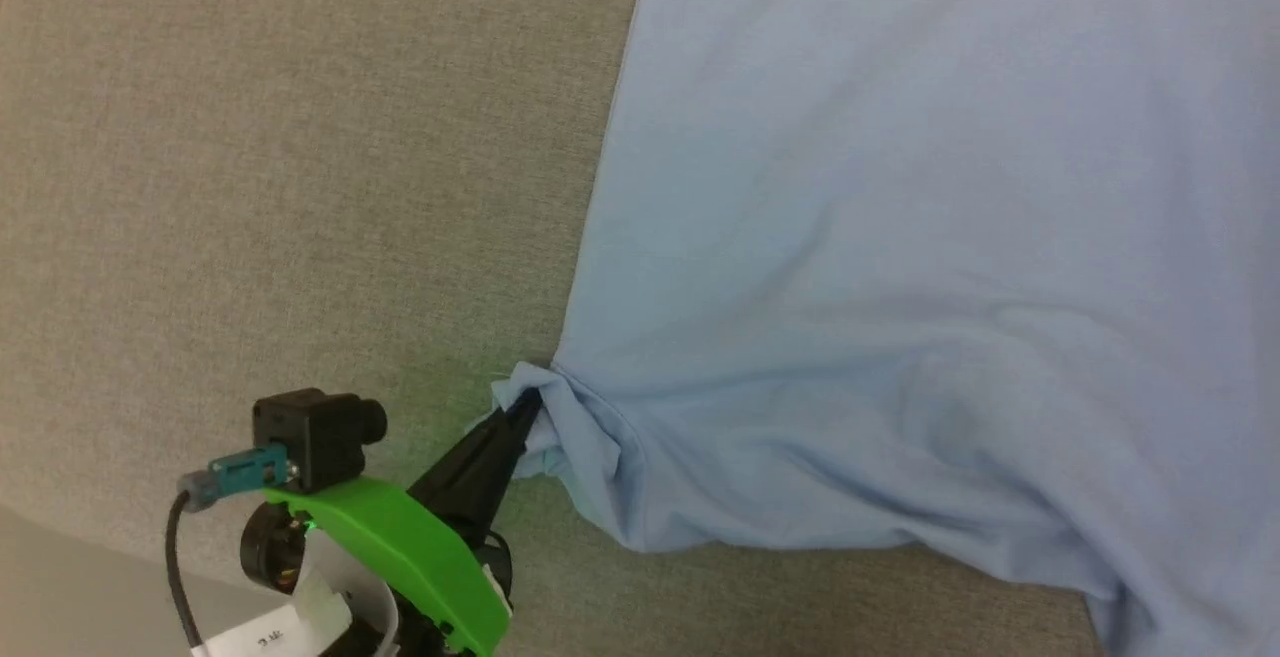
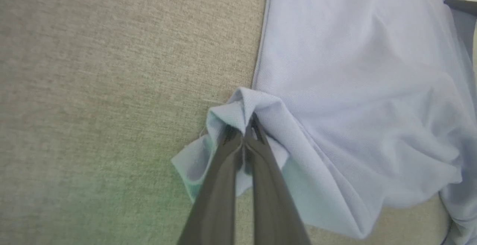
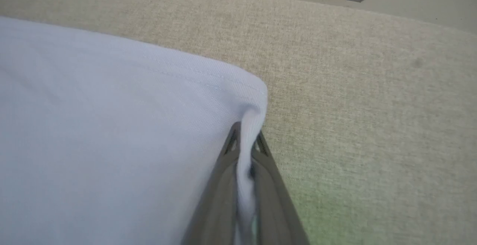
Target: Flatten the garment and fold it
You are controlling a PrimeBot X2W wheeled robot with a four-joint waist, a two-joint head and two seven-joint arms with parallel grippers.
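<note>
At one corner of the garment [image 1: 900,237], the left end effector [image 1: 522,412] is clenched on bunched cloth; the right end effector [image 3: 246,135] grips another hemmed edge.

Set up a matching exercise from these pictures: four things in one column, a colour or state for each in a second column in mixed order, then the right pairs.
Column one:
1. garment
2. left gripper
3. woven surface
4. wrist bracket

Column two:
A. bright green
B. light blue
C. beige-grey
D. jaws shut on a bunched corner of cloth

Pairs: 1-B, 2-D, 3-C, 4-A
</note>
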